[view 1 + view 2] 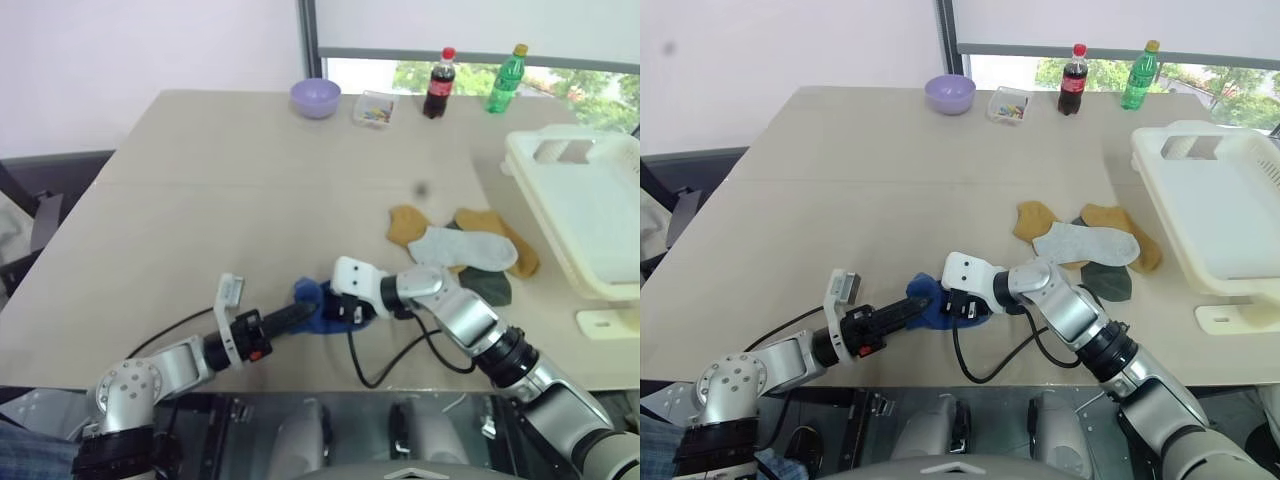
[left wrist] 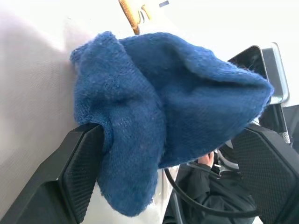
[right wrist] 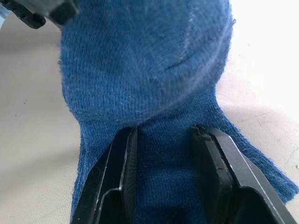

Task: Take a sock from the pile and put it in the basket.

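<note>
Pinching blue sock (image 3: 154, 93), right tool (image 3: 163, 154); left tool (image 2: 159, 177) wide open around its other end.

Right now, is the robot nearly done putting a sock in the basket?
Not yet. Done: a fuzzy royal blue sock is off the pile of yellow, grey-white and dark green socks. In hand: the right tool pinches it near the table's front edge, and the open left tool sits around its other end. Left: carrying it to the big cream-white plastic basket and dropping it in.
</note>
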Motion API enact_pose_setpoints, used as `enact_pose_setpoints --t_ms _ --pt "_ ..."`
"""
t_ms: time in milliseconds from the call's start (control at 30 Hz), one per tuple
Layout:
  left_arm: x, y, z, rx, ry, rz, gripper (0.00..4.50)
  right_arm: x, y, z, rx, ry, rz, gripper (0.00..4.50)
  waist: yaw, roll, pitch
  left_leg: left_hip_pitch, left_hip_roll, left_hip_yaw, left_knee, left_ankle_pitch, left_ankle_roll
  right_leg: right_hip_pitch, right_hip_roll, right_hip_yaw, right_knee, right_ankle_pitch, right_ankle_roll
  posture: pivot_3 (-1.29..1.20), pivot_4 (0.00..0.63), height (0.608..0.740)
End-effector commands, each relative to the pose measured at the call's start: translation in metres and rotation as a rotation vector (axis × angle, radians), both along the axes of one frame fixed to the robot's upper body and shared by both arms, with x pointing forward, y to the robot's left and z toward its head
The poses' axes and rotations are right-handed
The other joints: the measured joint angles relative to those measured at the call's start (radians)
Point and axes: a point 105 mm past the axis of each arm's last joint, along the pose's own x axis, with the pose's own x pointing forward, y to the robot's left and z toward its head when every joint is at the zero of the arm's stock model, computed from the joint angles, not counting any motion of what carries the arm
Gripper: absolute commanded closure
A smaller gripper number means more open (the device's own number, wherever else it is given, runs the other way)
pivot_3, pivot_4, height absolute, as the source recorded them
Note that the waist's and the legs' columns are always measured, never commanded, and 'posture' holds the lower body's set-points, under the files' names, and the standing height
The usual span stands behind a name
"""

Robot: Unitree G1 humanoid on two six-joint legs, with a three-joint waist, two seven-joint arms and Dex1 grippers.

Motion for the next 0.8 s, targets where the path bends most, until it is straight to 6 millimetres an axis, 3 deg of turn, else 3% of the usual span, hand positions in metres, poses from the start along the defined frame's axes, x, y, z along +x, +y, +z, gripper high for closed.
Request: enact_pose_setpoints --t_ms 33,400,700,800 --pt "0.003 -0.006 0.006 -0.06 -0.02 0.006 0.07 0.0 -0.007 -0.017 -0.055 0.029 -0.031 2.68 0.0 0.0 0.0 0.0 0.0 0.0 0.0 0.0 0.0 0.0 0.0 0.0 0.0 0.0 0.0 0.0 0.15 0.736" --pt "0.009 -0.012 0.038 -0.265 -0.08 -0.015 0.07 0.009 -0.011 -0.007 -0.043 -0.005 -0.073 2.68 0.0 -0.002 0.002 -0.002 0.0 -0.001 0.0 -0.001 -0.002 0.0 -0.001 -0.001 -0.001 0.0 0.0 0.0 0.15 0.736" --pt "0.015 -0.037 0.039 -0.294 -0.071 -0.072 0.07 0.015 -0.021 0.006 -0.031 -0.036 -0.135 2.68 0.004 -0.005 0.005 -0.004 0.0 -0.002 0.0 -0.001 -0.002 -0.001 -0.003 -0.003 -0.002 0.0 0.0 0.0 0.15 0.736" --pt "0.02 -0.044 0.037 -0.297 -0.068 -0.075 0.07 0.016 -0.026 0.02 -0.004 -0.054 -0.172 2.68 0.005 -0.005 0.006 -0.007 -0.001 -0.002 -0.001 -0.001 -0.001 -0.002 -0.003 -0.003 -0.003 0.0 0.0 0.0 0.15 0.736"
